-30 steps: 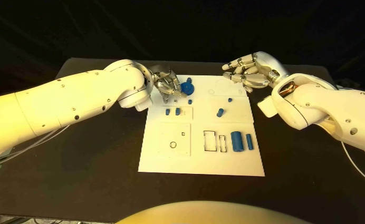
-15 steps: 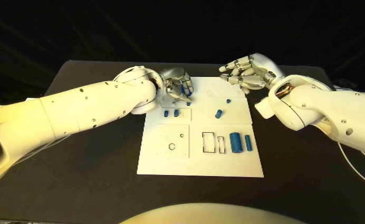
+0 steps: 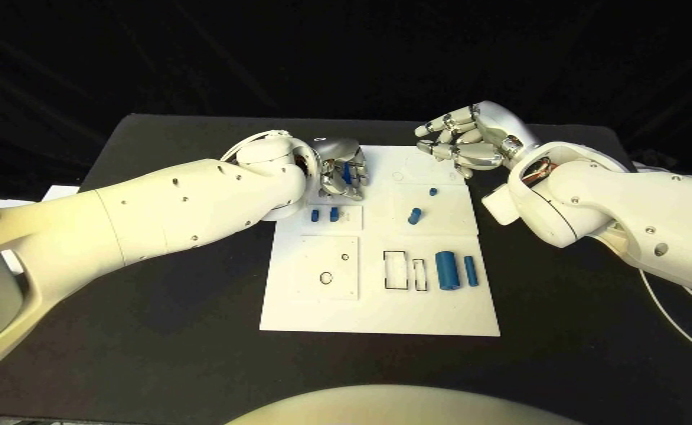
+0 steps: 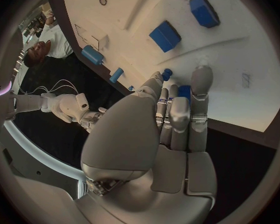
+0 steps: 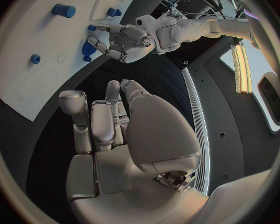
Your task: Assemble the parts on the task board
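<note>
Over far-left corner of task board (image 3: 382, 320), left hand (image 3: 339, 167) w/ fingers curled round a blue part (image 3: 351, 169). Right hand (image 3: 469, 143) hovers off far-right corner, fingers bent, apart, holding nothing. No legible markings.

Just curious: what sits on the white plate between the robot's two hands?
In the head view, between left hand and right hand: bare task board, one tiny blue part.

A black table (image 3: 173, 335) is seen, on which a white task board (image 3: 382, 305) is laid flat at the middle. Small blue parts (image 3: 457, 269) are carried by the board, not by the table itself.
</note>
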{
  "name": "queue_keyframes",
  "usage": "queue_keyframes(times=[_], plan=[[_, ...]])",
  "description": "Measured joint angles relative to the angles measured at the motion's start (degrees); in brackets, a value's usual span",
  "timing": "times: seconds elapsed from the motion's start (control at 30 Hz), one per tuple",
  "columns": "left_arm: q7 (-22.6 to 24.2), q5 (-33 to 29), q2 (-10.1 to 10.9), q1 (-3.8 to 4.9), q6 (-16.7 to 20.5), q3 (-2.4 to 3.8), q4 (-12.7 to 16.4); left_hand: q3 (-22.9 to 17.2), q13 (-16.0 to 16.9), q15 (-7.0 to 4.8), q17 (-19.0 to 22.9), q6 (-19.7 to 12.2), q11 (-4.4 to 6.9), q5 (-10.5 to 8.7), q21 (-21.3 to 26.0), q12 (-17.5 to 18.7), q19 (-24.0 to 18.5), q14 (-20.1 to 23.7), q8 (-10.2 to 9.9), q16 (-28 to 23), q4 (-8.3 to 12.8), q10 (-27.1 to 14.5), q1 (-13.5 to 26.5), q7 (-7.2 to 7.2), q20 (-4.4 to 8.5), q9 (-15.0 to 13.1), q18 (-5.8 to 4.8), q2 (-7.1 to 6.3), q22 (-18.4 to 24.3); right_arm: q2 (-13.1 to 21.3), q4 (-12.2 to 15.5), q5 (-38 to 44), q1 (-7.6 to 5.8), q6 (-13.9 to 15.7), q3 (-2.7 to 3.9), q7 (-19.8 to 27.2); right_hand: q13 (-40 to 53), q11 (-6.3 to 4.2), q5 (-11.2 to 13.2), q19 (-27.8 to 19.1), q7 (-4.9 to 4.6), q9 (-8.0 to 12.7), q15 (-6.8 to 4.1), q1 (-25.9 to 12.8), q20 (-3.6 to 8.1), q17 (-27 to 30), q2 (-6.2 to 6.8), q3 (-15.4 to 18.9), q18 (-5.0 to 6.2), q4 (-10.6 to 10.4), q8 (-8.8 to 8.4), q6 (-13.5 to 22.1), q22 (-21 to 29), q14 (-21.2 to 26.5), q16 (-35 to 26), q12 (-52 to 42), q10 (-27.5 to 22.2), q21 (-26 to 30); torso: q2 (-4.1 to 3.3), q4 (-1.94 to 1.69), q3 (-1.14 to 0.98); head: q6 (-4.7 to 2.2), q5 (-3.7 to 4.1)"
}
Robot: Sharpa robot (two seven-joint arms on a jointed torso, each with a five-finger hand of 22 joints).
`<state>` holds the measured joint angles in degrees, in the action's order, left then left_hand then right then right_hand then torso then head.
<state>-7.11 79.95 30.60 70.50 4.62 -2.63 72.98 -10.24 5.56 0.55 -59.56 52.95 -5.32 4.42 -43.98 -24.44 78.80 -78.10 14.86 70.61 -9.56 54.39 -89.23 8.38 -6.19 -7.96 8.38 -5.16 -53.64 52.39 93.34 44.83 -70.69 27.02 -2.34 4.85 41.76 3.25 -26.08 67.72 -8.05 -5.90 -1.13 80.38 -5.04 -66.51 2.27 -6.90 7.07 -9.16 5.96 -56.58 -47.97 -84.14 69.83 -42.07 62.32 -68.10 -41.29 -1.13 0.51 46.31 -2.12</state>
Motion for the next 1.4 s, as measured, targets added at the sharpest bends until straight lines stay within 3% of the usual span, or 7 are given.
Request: queue_keyframes(times=[0.23, 0.3, 0.33, 0.5, 0.6, 0.7, 1.4], plan=[[-0.38, 1.55, -0.65, -0.12, -1.64, 0.01, -0.64, -1.68, -1.06, -0.25, -7.53, 1.83, 0.52, 0.0, -13.8, 1.21, 3.01, -3.88, -1.45, 6.71, -0.04, 2.76, 0.65, -0.19, 0.34, 0.85, -1.75, -0.65, -11.49, -0.03, -0.04, -0.01, 0.0, -0.04, 0.0, 0.01, 0.0, 0.0, 0.0, 0.0, 0.0, 0.0, 0.0, 0.0, 0.0, 0.0, 0.0, 0.0, 0.0, 0.0, 0.0, 0.0, 0.0, 0.0, 0.0, 0.0, 0.0, 0.0, 0.01, 0.0, -0.01, 0.08, 0.07], [-0.53, 1.83, -0.7, -0.13, -2.0, 0.02, -0.68, -2.37, -1.21, -0.44, -8.83, 2.45, 0.63, 0.0, -16.6, 1.73, 3.41, -4.47, -1.82, 7.87, -0.02, 3.69, 0.68, -0.2, 0.55, 1.04, -1.74, -0.67, -13.85, -0.04, -0.04, -0.02, 0.01, -0.05, 0.0, 0.01, 0.0, 0.0, 0.0, 0.0, 0.0, 0.0, 0.0, 0.0, 0.0, 0.0, 0.0, 0.0, 0.0, 0.0, 0.0, 0.0, 0.0, 0.0, 0.0, 0.0, 0.0, 0.0, 0.01, -0.01, -0.02, 0.1, 0.1], [-0.62, 1.96, -0.72, -0.13, -2.14, 0.04, -0.68, -2.52, -1.25, -0.54, -9.31, 2.69, 0.83, 0.0, -17.8, 1.91, 3.71, -4.56, -2.0, 8.28, 0.01, 3.88, 0.67, -0.25, 0.49, 1.09, -2.5, -0.67, -14.85, -0.04, -0.04, -0.02, 0.01, -0.06, 0.0, 0.01, 0.0, 0.0, 0.0, 0.0, 0.0, 0.0, 0.0, 0.0, 0.0, 0.0, 0.0, 0.0, 0.0, 0.0, 0.0, 0.0, 0.0, 0.0, 0.0, 0.0, 0.0, 0.0, 0.01, -0.03, -0.02, 0.13, 0.11], [-1.17, 2.71, -0.85, -0.07, -2.69, 0.1, -0.6, -3.33, -1.28, -0.7, -10.37, 3.47, 1.01, 0.0, -21.88, 1.98, 4.55, -5.33, -2.02, 9.14, 0.31, 5.09, 0.9, -0.41, 0.65, 1.11, -2.59, -0.89, -18.17, -0.04, -0.06, -0.02, 0.01, -0.08, 0.0, 0.01, 0.0, 0.0, 0.0, 0.0, 0.0, 0.0, 0.0, 0.0, 0.0, 0.0, 0.0, 0.0, -0.01, 0.0, 0.0, 0.0, 0.0, 0.0, 0.0, 0.0, 0.0, 0.0, 0.01, -0.05, -0.02, 0.23, 0.19], [-1.52, 3.04, -0.99, -0.05, -2.86, 0.13, -0.58, -3.86, -1.24, -0.77, -10.47, 3.58, 0.95, 0.0, -23.06, 2.15, 4.56, -5.4, -2.31, 9.14, 0.53, 5.44, 0.9, -0.52, 0.67, 1.17, -2.59, -0.89, -19.15, -0.04, -0.06, -0.03, 0.01, -0.09, 0.0, 0.01, 0.0, 0.0, 0.0, 0.0, 0.0, 0.0, 0.0, 0.0, 0.0, -0.01, 0.0, 0.0, 0.0, 0.0, 0.0, 0.0, 0.0, 0.0, 0.0, 0.0, 0.0, 0.0, 0.02, -0.05, -0.01, 0.24, 0.23], [-1.92, 3.35, -1.19, -0.05, -2.97, 0.13, -0.59, -4.68, -1.23, -0.96, -10.62, 3.77, 1.37, 0.0, -24.11, 2.26, 4.85, -5.59, -2.71, 9.48, 0.87, 6.26, 0.89, -0.71, 0.96, 1.27, -3.49, -0.89, -20.04, -0.05, -0.1, -0.03, 0.01, -0.09, 0.0, 0.01, -0.01, 0.0, 0.0, 0.0, 0.0, 0.0, 0.0, 0.0, 0.0, -0.02, 0.0, 0.0, 0.0, 0.0, 0.0, 0.0, -0.01, 0.0, 0.0, 0.0, 0.0, 0.0, 0.03, -0.04, -0.01, 0.25, 0.21], [-3.23, 4.4, -2.27, 0.11, -3.95, 0.31, -1.68, -10.04, -0.92, -1.35, -10.68, 7.35, 1.83, -0.01, -27.41, 4.14, 5.05, -5.98, -3.43, 9.71, 3.74, 10.25, 0.13, -1.02, 1.16, 1.29, -3.5, -0.58, -21.3, -0.18, -0.2, -0.05, 0.01, -0.09, 0.0, 0.06, -0.05, 0.0, -0.22, 0.0, 0.0, 0.0, 0.0, -0.23, 0.0, -0.08, -0.23, -0.25, -0.01, -0.25, 0.0, 0.0, -0.01, 0.0, 0.0, 0.0, 0.0, -0.01, 0.04, -0.05, 0.0, 0.52, 0.14]])
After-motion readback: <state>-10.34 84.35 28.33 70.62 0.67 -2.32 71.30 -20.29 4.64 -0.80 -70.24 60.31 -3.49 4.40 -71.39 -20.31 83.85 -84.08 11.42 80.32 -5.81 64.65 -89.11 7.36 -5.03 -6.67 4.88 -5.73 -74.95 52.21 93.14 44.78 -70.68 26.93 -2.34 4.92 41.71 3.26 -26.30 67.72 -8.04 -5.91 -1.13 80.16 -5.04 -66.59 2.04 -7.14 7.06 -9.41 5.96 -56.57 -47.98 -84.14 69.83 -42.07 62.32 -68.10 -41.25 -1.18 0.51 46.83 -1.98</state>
